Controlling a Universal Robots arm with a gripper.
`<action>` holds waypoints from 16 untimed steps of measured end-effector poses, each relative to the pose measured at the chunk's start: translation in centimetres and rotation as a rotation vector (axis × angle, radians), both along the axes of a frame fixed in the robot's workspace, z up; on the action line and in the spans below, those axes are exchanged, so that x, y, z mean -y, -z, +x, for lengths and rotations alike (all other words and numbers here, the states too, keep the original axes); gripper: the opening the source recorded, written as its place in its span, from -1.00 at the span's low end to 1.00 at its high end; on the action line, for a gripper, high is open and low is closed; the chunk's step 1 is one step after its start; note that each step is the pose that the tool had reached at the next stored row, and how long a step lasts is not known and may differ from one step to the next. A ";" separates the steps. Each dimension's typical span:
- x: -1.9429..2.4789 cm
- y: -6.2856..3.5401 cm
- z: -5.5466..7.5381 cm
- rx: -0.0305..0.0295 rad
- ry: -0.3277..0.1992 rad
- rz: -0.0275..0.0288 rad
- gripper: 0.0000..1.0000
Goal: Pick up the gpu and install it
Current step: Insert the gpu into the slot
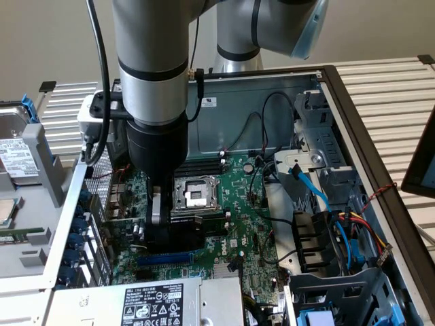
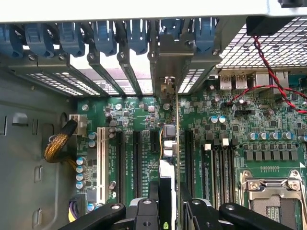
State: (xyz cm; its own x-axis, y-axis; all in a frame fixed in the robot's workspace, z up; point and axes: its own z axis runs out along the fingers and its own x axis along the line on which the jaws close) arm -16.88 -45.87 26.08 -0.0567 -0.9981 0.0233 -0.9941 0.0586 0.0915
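The gpu (image 1: 178, 238) is a black-shrouded card held upright in my gripper (image 1: 170, 234), which is shut on it. It hangs low over the green motherboard (image 1: 238, 204), just above a blue expansion slot (image 1: 166, 259) near the case's rear wall. In the wrist view the gpu (image 2: 167, 139) shows edge-on between my gripper's (image 2: 168, 211) black fingers (image 2: 144, 213). Its silver end bracket (image 2: 165, 62) reaches up to the row of rear slot openings. I cannot tell whether the card's edge touches a slot.
The CPU socket (image 1: 194, 193) lies beside the card. A power supply (image 1: 146, 302) stands at the front, with cables (image 1: 326, 224) and a drive cage on the exterior view's right. Blue slot latches (image 2: 105, 33), a yellow braided cable (image 2: 57, 143) and red-black wires (image 2: 273, 81) surround the slots.
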 end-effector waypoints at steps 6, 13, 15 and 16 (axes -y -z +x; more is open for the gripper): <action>-0.03 0.08 0.0 0.0000 0.001 0.0002 -0.47; -0.08 0.25 0.0 -0.0014 0.005 0.0001 -0.47; -0.07 0.29 0.0 -0.0016 0.006 0.0000 -0.47; -0.08 0.33 0.0 -0.0016 0.006 0.0001 -0.47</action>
